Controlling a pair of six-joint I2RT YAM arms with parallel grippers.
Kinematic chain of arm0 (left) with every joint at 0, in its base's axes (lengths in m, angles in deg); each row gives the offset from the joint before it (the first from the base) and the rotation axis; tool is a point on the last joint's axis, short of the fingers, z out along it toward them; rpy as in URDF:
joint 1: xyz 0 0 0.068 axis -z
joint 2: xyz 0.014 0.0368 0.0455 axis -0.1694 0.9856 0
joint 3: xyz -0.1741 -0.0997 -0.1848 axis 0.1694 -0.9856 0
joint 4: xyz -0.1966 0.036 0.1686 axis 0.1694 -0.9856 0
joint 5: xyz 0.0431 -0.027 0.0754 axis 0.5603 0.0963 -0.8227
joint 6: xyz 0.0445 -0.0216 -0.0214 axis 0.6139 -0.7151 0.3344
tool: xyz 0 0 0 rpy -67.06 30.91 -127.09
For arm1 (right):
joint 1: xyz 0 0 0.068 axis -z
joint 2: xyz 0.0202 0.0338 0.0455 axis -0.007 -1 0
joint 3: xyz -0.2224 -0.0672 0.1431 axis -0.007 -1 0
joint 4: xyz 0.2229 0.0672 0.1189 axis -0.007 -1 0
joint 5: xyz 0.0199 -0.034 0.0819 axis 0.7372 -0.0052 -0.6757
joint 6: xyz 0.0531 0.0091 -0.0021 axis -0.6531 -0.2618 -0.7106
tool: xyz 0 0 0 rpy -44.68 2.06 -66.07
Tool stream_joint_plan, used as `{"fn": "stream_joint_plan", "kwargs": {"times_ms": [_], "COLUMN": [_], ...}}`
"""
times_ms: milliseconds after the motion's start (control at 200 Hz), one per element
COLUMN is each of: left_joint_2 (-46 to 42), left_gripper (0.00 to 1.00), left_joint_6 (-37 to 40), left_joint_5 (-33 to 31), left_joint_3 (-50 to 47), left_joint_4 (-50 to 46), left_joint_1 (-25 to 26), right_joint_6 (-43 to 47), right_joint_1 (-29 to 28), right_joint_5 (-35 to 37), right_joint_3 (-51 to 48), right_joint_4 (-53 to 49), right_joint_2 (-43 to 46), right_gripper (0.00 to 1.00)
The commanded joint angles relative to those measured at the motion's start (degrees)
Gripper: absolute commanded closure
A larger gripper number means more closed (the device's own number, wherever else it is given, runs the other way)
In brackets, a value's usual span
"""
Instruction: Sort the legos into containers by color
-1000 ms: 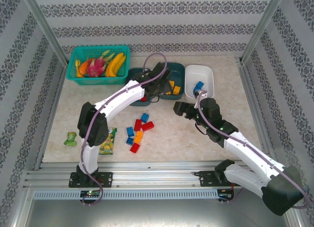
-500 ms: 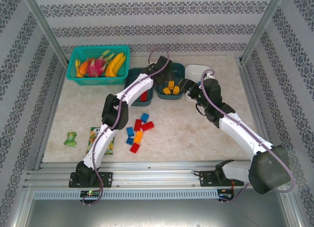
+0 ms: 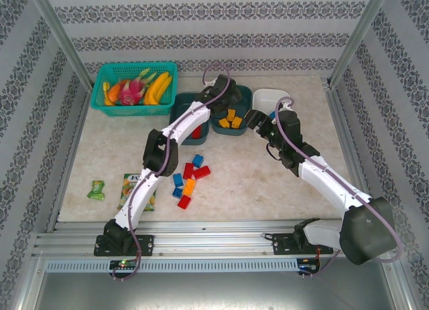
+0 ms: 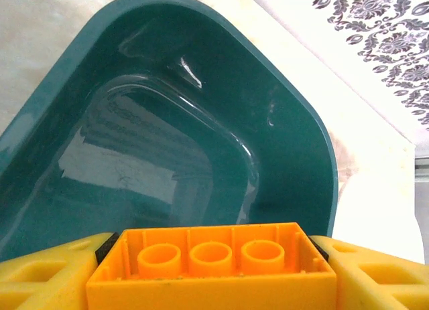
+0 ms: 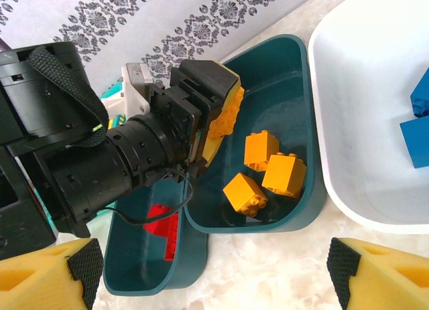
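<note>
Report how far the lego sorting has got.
Done: three orange bricks lie in the middle teal tub, red bricks in the left teal tub, blue bricks in the white tub. In hand: the left gripper holds another orange brick over the middle teal tub; the right gripper is open and empty. Left: a loose cluster of red, blue and orange bricks on the table.

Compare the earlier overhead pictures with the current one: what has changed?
The left gripper reached farther back and holds an orange brick over the middle teal tub. The right gripper, open, swung from mid-table back toward the white tub. The loose bricks and fruit basket stayed put.
</note>
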Motion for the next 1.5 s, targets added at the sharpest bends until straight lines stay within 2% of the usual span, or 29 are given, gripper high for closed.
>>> {"fn": "stream_joint_plan", "kwargs": {"times_ms": [0, 405, 495, 654, 874, 979, 1139, 1294, 1494], "left_joint_2": [2.3, 5.7, 4.6, -1.0, -15.8, -26.5, -46.7, -65.8, -85.8], "left_gripper": [0.27, 0.24, 0.19, 0.15, 0.09, 0.07, 0.05, 0.05, 0.05], "left_joint_6": [-2.7, -4.3, -4.0, -3.4, 0.8, 4.7, 8.1, 13.9, 16.7], "left_joint_5": [-1.0, 1.0, 0.6, 0.0, -0.6, 0.4, 3.2, 6.9, 13.4], "left_joint_3": [2.3, 5.2, 5.2, 5.2, 0.1, -10.2, -37.4, -63.1, -88.0], "left_joint_4": [3.5, 4.4, 4.3, 4.1, -7.6, -9.7, -8.9, -8.8, -10.5], "left_joint_1": [0.1, 0.3, 0.3, 0.5, -0.2, -0.2, -2.3, -3.9, -4.0], "right_joint_6": [-0.9, -1.1, -0.7, 2.4, 9.8, 11.5, 10.5, 5.0, -2.9], "right_joint_1": [0.3, 0.3, 0.4, 0.3, -2.2, -5.7, -14.3, -20.8, -26.1], "right_joint_5": [-0.5, -0.4, -0.5, -1.2, 0.8, 2.3, 5.5, 7.6, 9.1], "right_joint_3": [-0.2, -1.1, -1.0, 0.2, 3.2, 6.3, 10.8, 16.8, 28.9], "right_joint_4": [1.7, 0.4, 0.2, -2.0, -10.3, -15.7, -20.6, -25.7, -35.8], "right_joint_2": [0.0, 1.6, 1.7, 1.8, 4.3, 4.1, -0.1, -9.1, -24.6], "right_gripper": [0.11, 0.11, 0.11, 0.12, 0.13, 0.14, 0.18, 0.22, 0.29]}}
